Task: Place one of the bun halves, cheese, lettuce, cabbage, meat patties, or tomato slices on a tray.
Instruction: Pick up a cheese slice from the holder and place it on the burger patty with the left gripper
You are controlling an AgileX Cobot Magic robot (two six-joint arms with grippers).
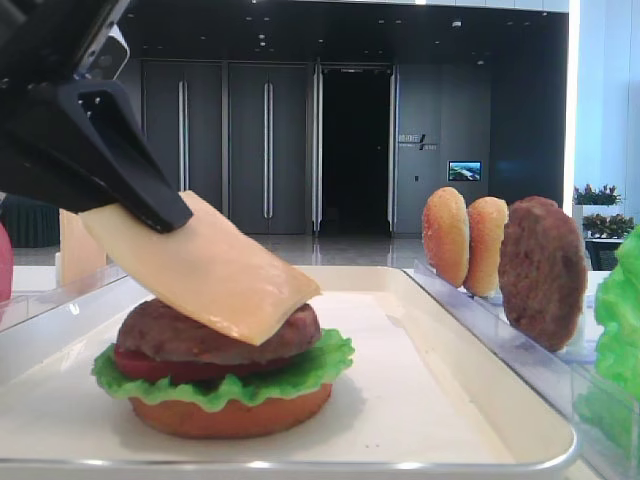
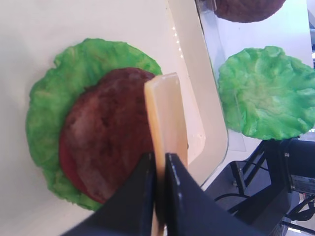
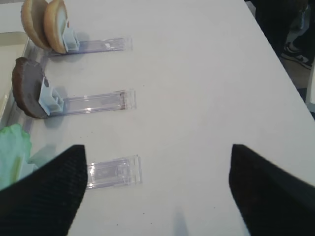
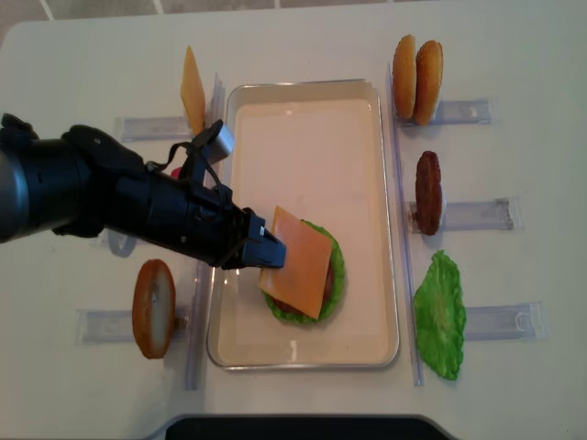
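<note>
My left gripper [image 4: 266, 252] is shut on one edge of a pale yellow-orange cheese slice [image 4: 298, 261]. The cheese [image 1: 215, 270] slopes down to the right, and its low end lies on the brown meat patty [image 1: 160, 335]. That patty tops a stack of tomato [image 1: 150, 367], green lettuce [image 1: 300, 375] and a bun half [image 1: 230, 415] on the white tray [image 4: 303, 147]. In the left wrist view the jaws [image 2: 160, 162] pinch the cheese [image 2: 167, 113] edge-on above the patty [image 2: 108, 142]. My right gripper [image 3: 157, 191] hangs open over bare table, holding nothing.
Right of the tray, clear racks hold two bun halves [image 4: 417, 66], a spare patty [image 4: 428, 192] and a lettuce leaf [image 4: 440, 316]. Left of it stand another cheese slice [image 4: 193, 92] and a bun half [image 4: 153, 309]. The clear rack [image 3: 113, 172] with the lettuce leaf lies below the right gripper.
</note>
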